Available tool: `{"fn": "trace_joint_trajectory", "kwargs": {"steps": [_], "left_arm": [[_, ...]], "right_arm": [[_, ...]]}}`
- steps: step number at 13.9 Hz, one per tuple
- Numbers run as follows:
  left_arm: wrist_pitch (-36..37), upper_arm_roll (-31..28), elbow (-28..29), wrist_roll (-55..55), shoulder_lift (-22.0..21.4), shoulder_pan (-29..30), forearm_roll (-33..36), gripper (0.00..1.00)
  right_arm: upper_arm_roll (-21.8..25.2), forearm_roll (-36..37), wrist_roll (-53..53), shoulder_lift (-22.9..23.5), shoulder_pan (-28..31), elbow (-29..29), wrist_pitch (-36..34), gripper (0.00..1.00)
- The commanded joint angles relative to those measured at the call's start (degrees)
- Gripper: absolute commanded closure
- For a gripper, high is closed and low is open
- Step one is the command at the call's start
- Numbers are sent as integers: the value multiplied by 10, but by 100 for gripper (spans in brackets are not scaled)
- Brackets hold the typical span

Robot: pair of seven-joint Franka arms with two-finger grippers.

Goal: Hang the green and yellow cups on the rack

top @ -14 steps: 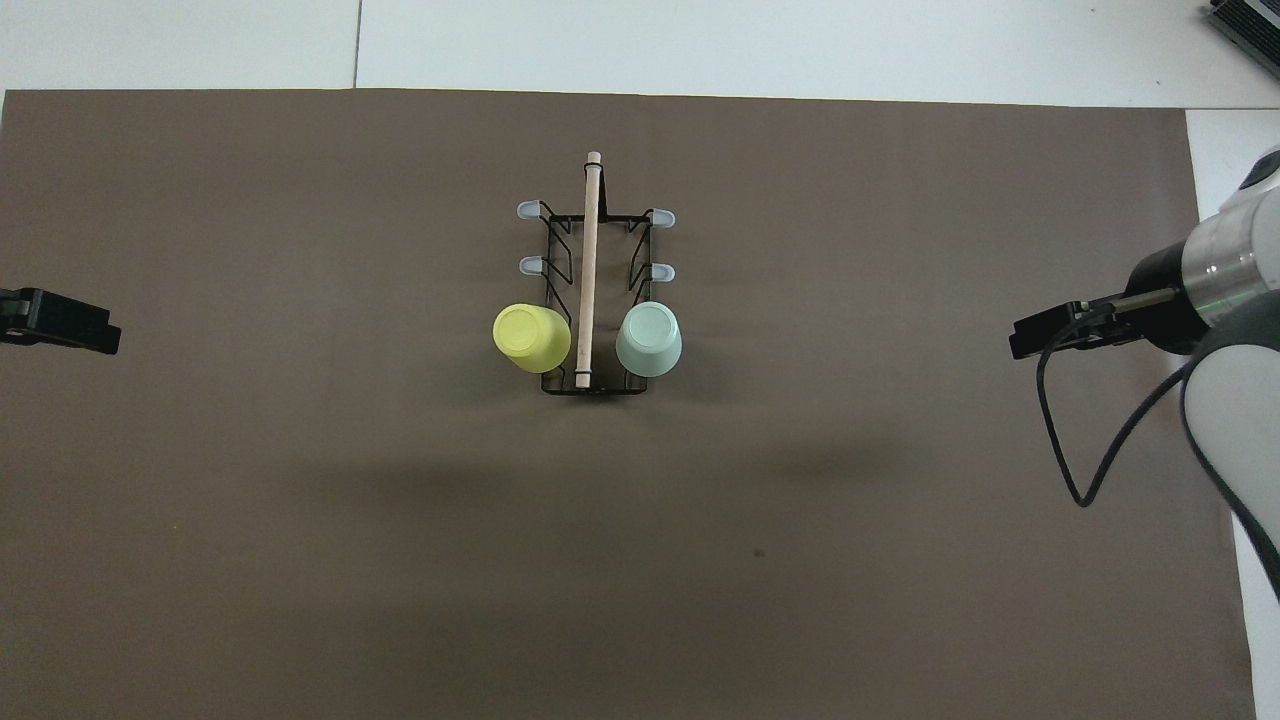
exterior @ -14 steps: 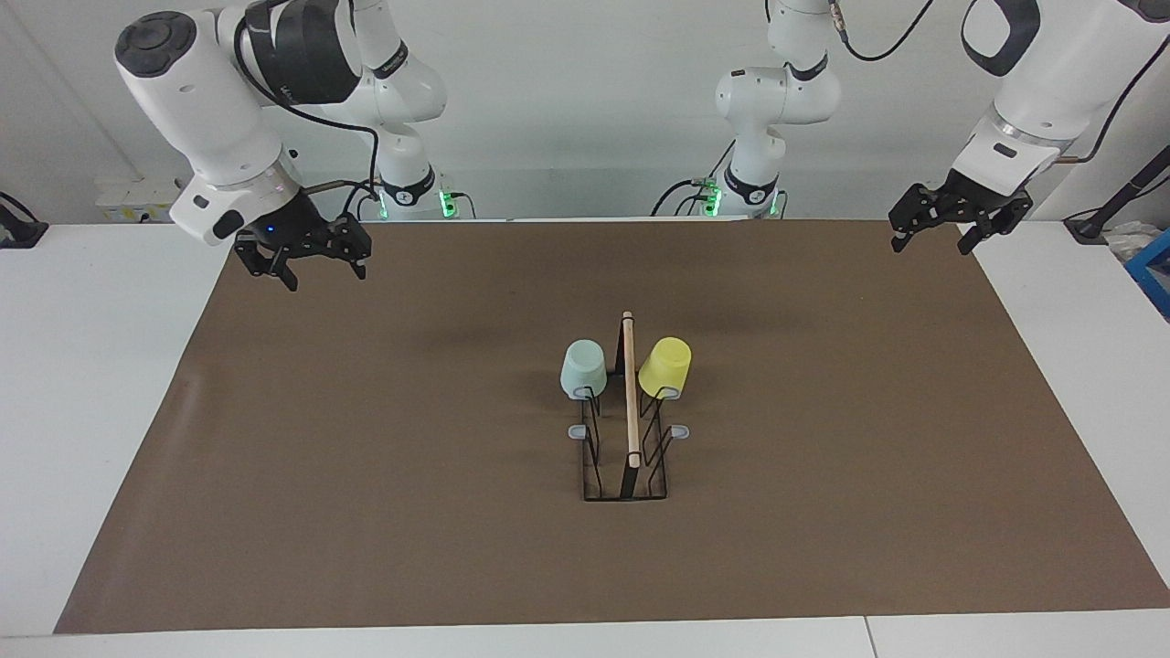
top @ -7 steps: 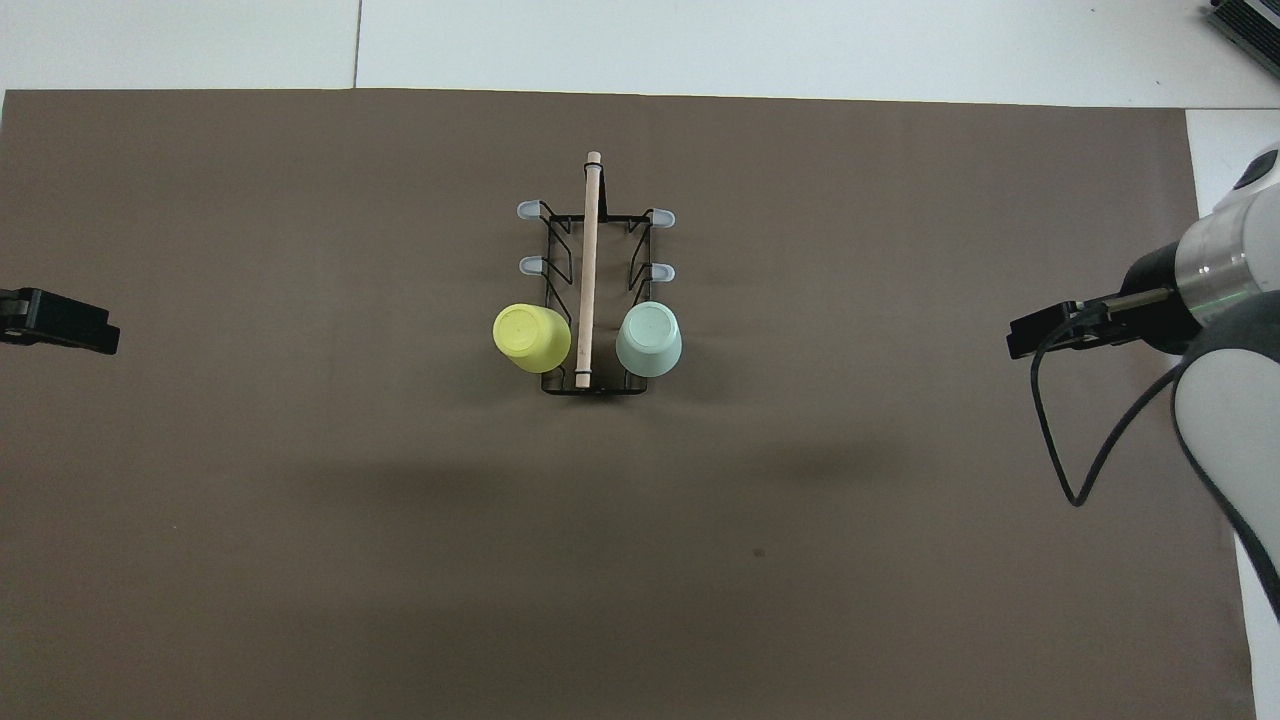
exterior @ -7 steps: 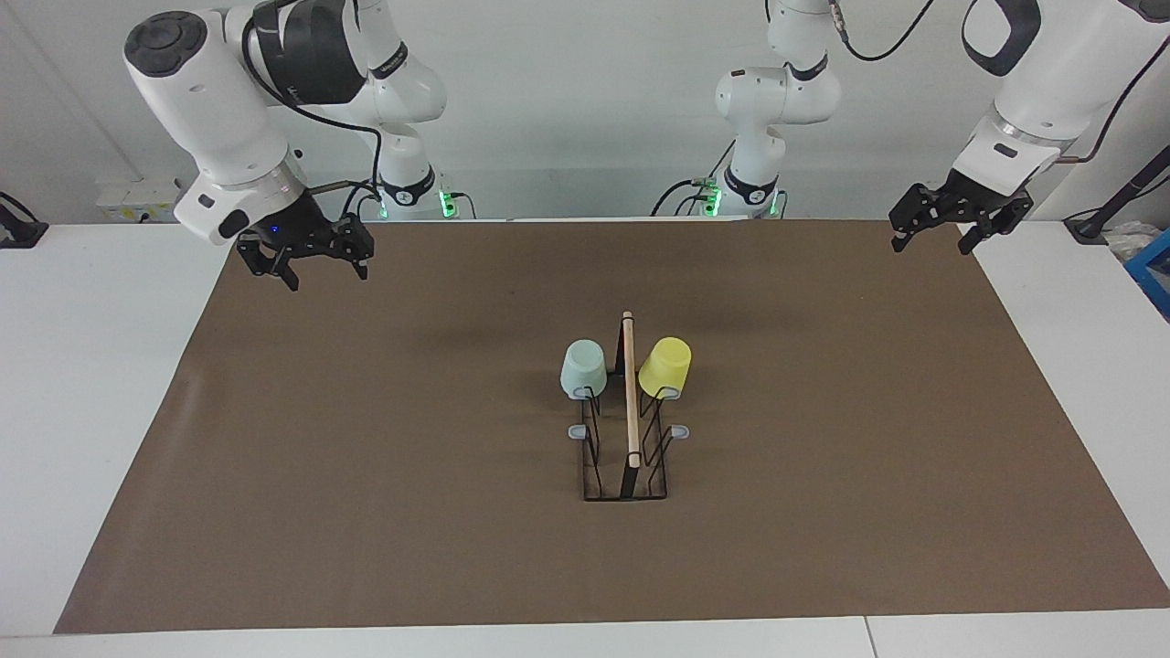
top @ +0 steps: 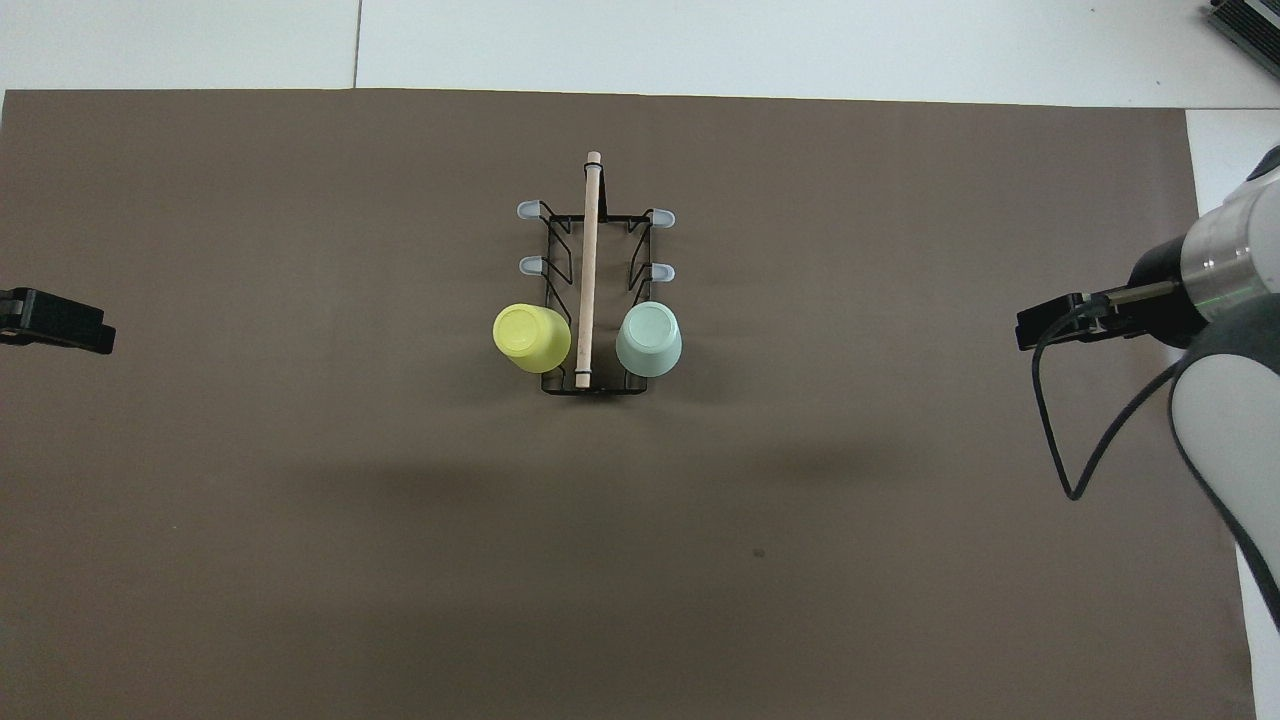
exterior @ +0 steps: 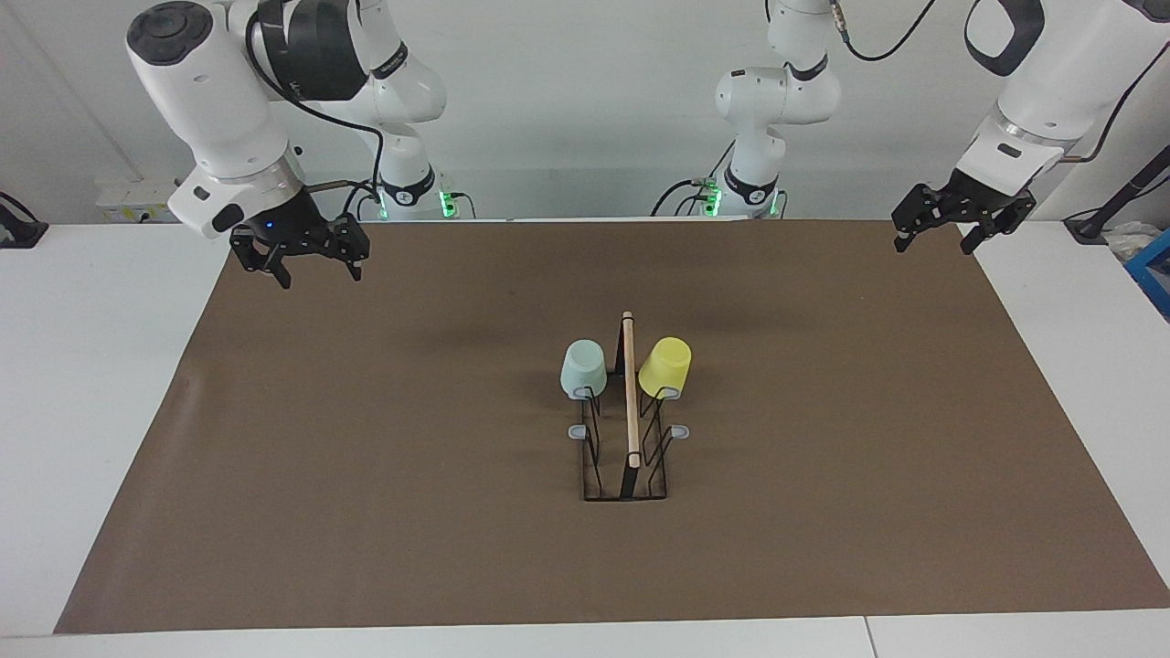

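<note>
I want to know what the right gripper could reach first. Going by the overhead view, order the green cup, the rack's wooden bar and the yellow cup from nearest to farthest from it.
From the right gripper:
1. Green cup, hung on the rack's side toward the right arm.
2. Wooden bar, along the rack's middle.
3. Yellow cup, hung on the side toward the left arm.

The green cup and yellow cup hang upturned on the rack at mid-bench. Both end effectors, right and left, hover spread and empty over the mat's side edges.
</note>
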State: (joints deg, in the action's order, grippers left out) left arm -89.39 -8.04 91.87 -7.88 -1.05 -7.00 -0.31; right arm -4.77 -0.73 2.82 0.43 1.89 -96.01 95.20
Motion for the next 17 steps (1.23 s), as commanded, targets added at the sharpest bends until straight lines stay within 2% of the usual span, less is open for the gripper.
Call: {"fn": "trace_joint_trajectory", "kwargs": {"steps": [1, 7, 10, 17], "left_arm": [[-4, -1, 10, 1, -11, 0, 2, 0], [-4, -2, 10, 1, -11, 0, 2, 0], [-4, -2, 10, 1, -11, 0, 2, 0], [-4, -2, 10, 1, -11, 0, 2, 0]], "right_arm": [[-12, 12, -12, 6, 10, 10, 0, 0], [-12, 5, -46, 6, 10, 10, 2, 0], [-12, 6, -46, 6, 10, 4, 30, 0], [-12, 6, -45, 6, 10, 4, 26, 0]]}}
